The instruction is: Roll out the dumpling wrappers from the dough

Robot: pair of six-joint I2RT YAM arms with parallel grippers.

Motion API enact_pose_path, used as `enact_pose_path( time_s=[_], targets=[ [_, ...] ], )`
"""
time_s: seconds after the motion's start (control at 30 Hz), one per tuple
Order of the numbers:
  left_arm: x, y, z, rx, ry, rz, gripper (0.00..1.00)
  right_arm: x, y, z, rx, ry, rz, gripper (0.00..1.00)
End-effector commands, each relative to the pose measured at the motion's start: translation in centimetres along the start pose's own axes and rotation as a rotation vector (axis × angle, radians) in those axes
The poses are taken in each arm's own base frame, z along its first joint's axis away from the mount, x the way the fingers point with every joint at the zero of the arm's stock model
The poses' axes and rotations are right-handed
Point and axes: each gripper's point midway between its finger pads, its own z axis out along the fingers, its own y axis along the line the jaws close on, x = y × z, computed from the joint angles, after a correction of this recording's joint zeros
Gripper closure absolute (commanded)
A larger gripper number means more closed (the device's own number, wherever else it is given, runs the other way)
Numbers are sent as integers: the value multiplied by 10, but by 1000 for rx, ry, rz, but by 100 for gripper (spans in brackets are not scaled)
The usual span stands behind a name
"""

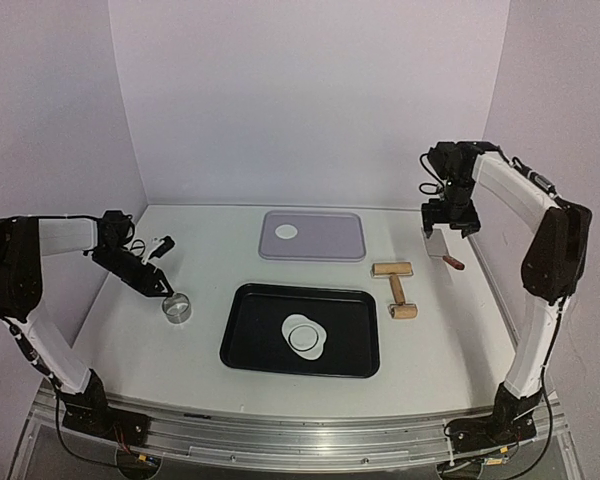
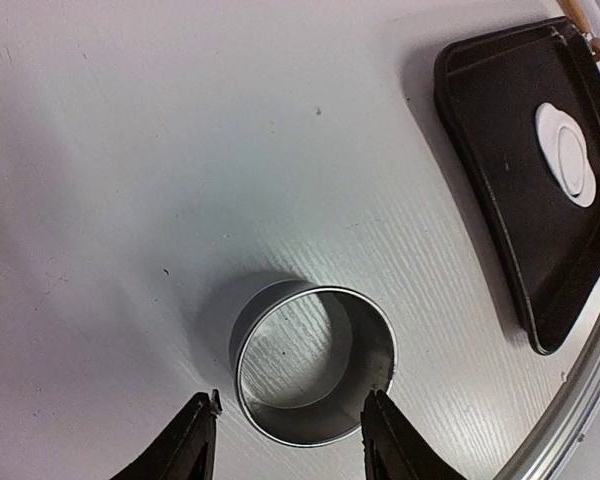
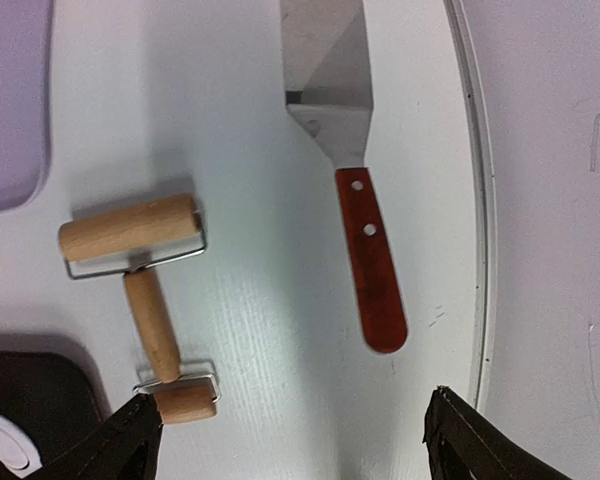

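We are looking down on a white table (image 1: 130, 350) with two robot arms reaching over it, one from each side.

We are counting two trays. A shallow rectangular black tray (image 1: 255, 340) is lying at the centre of the table. On it one thin, irregular white sheet of dough (image 2: 546, 135) is resting, with one neat round white disc (image 1: 302, 337) sitting inside its outline. Behind the black tray, a pale lavender rectangular tray (image 1: 330, 240) is carrying one small round white dumpling wrapper (image 1: 287, 231) near its left end. That is making two round discs in all, one on each tray.

We are counting three tools, one of each kind. A short shiny metal ring cutter (image 1: 177, 307) is standing on the table left of the black tray. A wooden rolling pin (image 1: 395, 290), T-shaped with a light roller on a wire frame, is lying right of the black tray. A spatula (image 1: 445, 255) with a flat steel blade and a reddish-brown wooden handle is lying further right, near the table's edge and apart from the rolling pin.

The left gripper (image 2: 292, 400) is hovering just over the ring cutter. Its two dark fingers are parted, one at each side of the ring's near rim, and are not clamping it.

The right gripper (image 3: 295, 420) is hanging above the spatula and the rolling pin. Its fingers are spread wide and are grasping nothing.
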Motion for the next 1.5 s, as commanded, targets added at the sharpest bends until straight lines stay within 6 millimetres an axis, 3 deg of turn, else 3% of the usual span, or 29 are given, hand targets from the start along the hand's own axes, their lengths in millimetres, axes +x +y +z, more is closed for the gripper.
enact_pose_path(
  time_s=[0.0, 0.13, 0.37, 0.47, 0.63, 0.8, 1.03, 1.17, 1.3, 1.47],
  targets=[
    [-37, -18, -30, 23, -101, 68, 47, 23, -20, 16, -57, 211, -41, 13],
    [-73, -31, -25, 32, -88, 157, 44, 24, -26, 34, -134, 289, -23, 14],
    [-119, -79, 21, 135, -17, 324, 33, 45, -39, 74, -152, 449, -15, 16],
    [-127, -90, 36, 146, -5, 358, 31, 46, -40, 90, -158, 480, -28, 19],
    [-136, -105, 49, 171, -1, 393, 30, 43, -37, 107, -164, 503, -49, 41],
    [-136, -109, 53, 177, 4, 397, 30, 45, -37, 113, -156, 520, -53, 50],
    [-134, -109, 57, 171, 12, 405, 33, 49, -48, 116, -92, 528, -72, 73],
    [-135, -113, 65, 146, 22, 451, 34, 48, -52, 110, -76, 515, -75, 98],
    [-140, -117, 78, 135, 39, 495, 34, 43, -61, 95, -43, 472, -80, 100],
    [-150, -119, 98, 108, 69, 557, 33, 35, -81, 61, 35, 380, -85, 100]
  ],
)
